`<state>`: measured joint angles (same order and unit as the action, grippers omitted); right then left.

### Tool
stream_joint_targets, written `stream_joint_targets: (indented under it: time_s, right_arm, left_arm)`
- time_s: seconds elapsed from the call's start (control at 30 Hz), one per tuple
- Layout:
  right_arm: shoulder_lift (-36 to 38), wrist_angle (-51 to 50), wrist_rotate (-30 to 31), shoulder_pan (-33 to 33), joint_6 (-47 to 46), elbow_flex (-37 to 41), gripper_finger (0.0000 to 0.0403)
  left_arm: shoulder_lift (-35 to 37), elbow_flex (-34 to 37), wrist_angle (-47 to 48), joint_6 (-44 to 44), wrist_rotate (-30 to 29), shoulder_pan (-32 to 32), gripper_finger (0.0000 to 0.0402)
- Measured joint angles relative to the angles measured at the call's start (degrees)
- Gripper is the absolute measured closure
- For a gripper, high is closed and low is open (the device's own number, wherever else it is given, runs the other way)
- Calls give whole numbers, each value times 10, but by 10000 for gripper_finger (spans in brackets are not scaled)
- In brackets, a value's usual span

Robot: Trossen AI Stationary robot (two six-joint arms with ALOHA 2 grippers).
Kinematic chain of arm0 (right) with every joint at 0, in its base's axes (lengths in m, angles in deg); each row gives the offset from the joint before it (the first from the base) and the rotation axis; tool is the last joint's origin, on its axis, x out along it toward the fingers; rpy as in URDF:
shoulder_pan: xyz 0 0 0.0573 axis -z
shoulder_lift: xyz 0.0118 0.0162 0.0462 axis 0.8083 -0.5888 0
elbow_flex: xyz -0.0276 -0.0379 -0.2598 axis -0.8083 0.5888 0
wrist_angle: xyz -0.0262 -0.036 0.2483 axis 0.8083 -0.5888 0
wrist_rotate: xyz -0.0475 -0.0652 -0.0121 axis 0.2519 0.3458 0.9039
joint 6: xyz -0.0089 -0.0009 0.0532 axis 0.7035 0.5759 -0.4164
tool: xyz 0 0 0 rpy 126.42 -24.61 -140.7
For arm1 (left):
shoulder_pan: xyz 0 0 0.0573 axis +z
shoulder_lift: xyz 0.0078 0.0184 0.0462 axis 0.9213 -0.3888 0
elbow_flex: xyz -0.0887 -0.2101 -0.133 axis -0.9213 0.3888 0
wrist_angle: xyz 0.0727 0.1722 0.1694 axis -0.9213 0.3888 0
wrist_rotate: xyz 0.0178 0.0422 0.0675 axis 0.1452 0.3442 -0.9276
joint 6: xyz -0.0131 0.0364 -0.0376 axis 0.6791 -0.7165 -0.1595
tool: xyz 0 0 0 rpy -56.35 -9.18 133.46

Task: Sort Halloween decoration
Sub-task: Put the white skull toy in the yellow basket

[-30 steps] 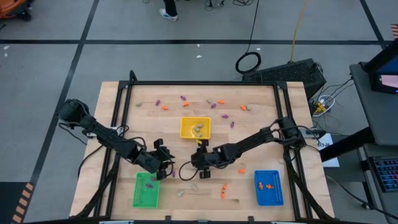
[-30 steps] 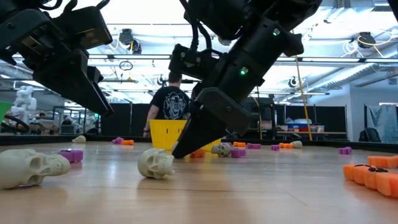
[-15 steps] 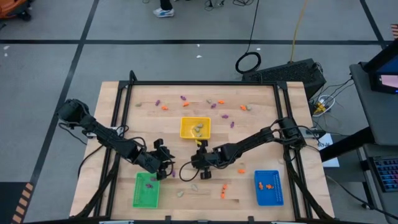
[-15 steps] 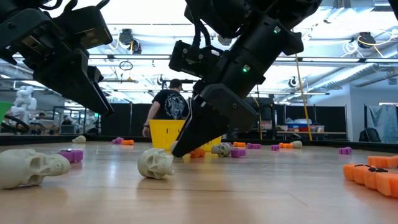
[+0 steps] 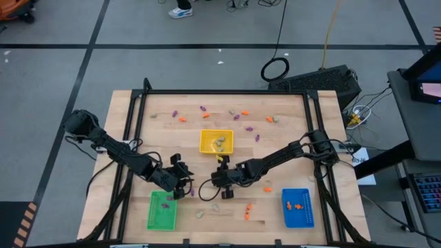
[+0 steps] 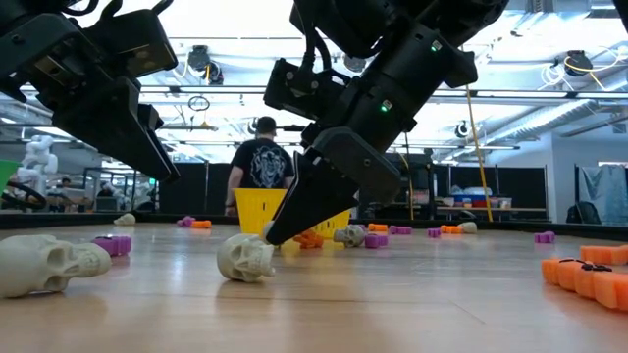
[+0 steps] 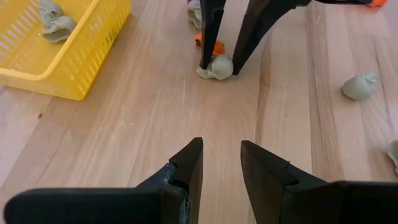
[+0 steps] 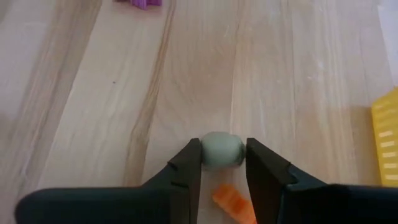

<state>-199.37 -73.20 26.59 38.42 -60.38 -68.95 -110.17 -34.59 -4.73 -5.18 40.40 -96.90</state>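
Both arms [image 5: 124,153] were dark, multi-jointed units with exposed black cabling along the links, each ending in a gripper [image 7: 219,163] of two tapered matte-black fingers [image 8: 188,167]; one green indicator light showed on the right arm's housing [image 6: 385,106].

Three trays on a wooden table

Yellow tray [image 5: 216,141] sits central; green tray [image 5: 162,209] at 7 o'clock, blue tray [image 5: 298,207] at 5 o'clock.

The right hand [image 8: 222,163] has closed its fingers onto a pale skull [image 8: 222,150].
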Motion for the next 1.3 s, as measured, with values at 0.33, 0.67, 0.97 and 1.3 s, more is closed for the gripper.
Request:
stream_joint_targets:
  time_s: [0.33,0.67,0.97,1.3]
  right_arm:
    - [8,-3,-20,-17,10,1,321]
    - [20,-5,-16,-30,21,2,321]
    - [95,-52,-24,-31,22,2,321]
    - [180,-103,-58,-58,31,6,321]
  left_arm:
    - [0,0,0,0,0,0,295]
    - [0,0,0,0,0,0,295]
    - [0,0,-1,0,0,0,295]
    - [0,0,-2,0,0,0,295]
